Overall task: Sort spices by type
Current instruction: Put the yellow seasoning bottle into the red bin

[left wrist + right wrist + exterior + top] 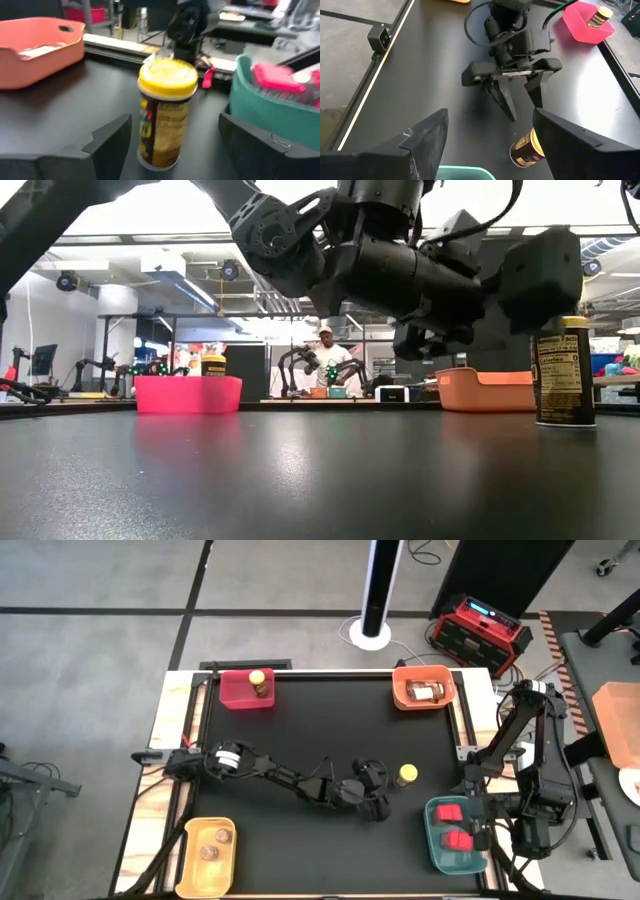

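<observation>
So from above, the yellow-lidded jar (407, 775) stands alone mid-table, just beside the left gripper (383, 790), with the right gripper (480, 830) parked over the teal bin (440, 850). Left wrist view: fingers (107, 145) spread wide, jar (165, 117) between them untouched, label print unreadable. Right wrist view: its own fingers (420, 137) sit wide apart, holding nothing.

matte black flat worktop (330, 730) showing faint reflections | small dark-brown jar with a yellow lid (166, 114) showing a yellow-and-red printed label | pink-red rectangular plastic bin (246, 691) | orange plastic bin (423, 690) | teal plastic bin (455, 834) carrying red blocky containers (454, 825) | yellow plastic bin (210, 855) carrying tiny brownish round jars (216, 844) | black two-fingered left claw (515, 103)
</observation>
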{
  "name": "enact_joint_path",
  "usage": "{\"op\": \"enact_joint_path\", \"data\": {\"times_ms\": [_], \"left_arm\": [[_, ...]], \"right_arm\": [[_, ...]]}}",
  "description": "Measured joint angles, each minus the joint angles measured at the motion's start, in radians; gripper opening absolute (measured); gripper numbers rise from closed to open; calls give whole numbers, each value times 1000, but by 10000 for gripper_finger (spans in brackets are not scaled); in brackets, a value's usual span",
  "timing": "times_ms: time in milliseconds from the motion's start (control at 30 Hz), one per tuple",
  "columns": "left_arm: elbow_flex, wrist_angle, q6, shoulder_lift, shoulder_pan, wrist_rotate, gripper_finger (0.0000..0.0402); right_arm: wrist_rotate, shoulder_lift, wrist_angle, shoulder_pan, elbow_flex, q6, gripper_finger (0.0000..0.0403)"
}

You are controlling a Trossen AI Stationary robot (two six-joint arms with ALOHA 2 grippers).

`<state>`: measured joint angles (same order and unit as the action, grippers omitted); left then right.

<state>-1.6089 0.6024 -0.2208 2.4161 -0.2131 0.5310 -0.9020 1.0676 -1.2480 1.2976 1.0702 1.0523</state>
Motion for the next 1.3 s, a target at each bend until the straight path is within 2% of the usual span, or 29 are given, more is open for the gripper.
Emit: {"op": "enact_joint_path", "data": {"times_ms": [100,333,600,833,1133,1300], "left_arm": [[-1,9,-2,0,0,-44,283],[-1,14,-18,2,8,-71,283],[-16,75,0,64,40,-92,283],[-147,76,69,164,53,-112,283],[-347,-18,53,288,81,-105,282],[-415,-24,84,322,81,-104,246]], "right_arm": [[0,0,0,0,0,0,285],[0,0,0,0,0,0,278],[0,-1,0,0,0,0,280],[0,-1,-1,0,0,-2,288],[1,-1,-1,0,0,2,280],[2,-1,0,0,0,2,286]]}}
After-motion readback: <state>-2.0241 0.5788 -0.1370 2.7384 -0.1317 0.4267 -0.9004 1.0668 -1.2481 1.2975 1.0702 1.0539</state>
